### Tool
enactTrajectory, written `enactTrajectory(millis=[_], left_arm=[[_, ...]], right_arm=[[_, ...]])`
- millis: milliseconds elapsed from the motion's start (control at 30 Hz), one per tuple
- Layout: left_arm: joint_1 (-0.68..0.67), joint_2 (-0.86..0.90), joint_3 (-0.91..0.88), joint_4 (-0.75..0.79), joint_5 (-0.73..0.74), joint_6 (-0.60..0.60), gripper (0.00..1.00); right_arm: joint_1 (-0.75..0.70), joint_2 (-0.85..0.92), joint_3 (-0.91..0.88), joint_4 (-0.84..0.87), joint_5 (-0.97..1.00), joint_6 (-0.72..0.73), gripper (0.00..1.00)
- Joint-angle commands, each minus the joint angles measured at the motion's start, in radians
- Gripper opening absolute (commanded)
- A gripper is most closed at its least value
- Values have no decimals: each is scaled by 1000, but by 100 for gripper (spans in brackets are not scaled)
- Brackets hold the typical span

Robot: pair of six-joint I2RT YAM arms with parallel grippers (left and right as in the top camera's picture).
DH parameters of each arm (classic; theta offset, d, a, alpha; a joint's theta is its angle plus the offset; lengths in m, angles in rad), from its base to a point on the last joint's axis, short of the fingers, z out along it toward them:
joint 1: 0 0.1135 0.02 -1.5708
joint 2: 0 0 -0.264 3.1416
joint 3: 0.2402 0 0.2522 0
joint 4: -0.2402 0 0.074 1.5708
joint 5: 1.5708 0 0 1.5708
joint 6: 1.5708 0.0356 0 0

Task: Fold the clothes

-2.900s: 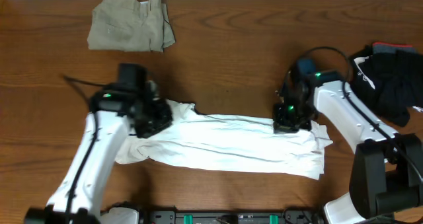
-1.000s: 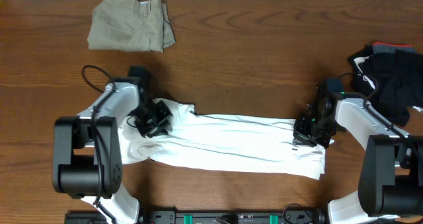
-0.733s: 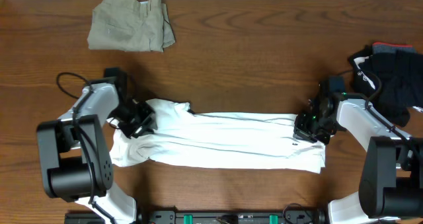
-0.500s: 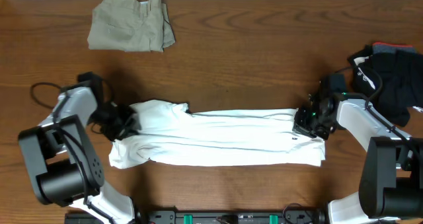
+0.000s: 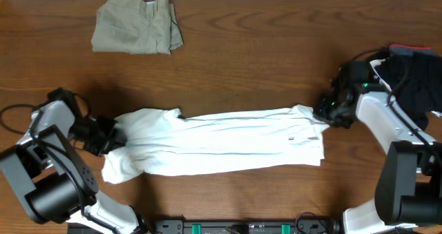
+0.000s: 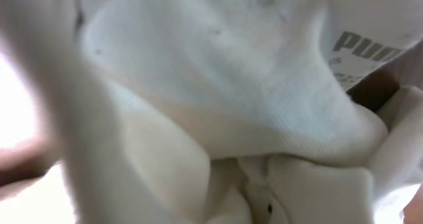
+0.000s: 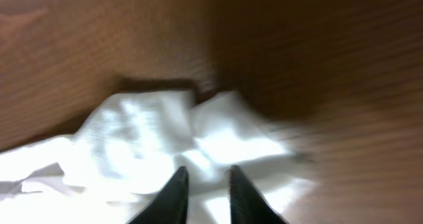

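The white T-shirt (image 5: 221, 141) lies as a long folded band across the front of the table. At the band's left end my left gripper (image 5: 103, 134) is shut on the cloth. White fabric (image 6: 218, 72) fills the whole left wrist view and hides the fingers there. My right gripper (image 5: 327, 114) hovers at the shirt's upper right corner. In the right wrist view its dark fingers (image 7: 206, 170) stand slightly apart over a rumpled white corner (image 7: 132, 138), gripping nothing.
Folded khaki trousers (image 5: 137, 32) lie at the back left. A black bundle (image 5: 409, 82) sits at the right edge, just behind my right arm. Bare brown wood (image 5: 248, 68) spans the middle back.
My left gripper pulled the shirt's left end further left, sliding and stretching the whole band. My right gripper's jaws parted and let go of the right corner, drawing back and to the right.
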Motion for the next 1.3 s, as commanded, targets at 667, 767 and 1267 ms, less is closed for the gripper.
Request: enactTrajectory(millis=[667,767,1267], left_arm=[[-129,-552,-7,-174,50,96,100],[-167,-558,-7,-185,50,94,98],[-186,-557,-7,-188,50,92,98]], right_arm=[[-86,9,124,-383,-230,-314,99],[-88,9,42,-320,-312,-371,99],[-88,9,-166,-127,-306,-381,99]])
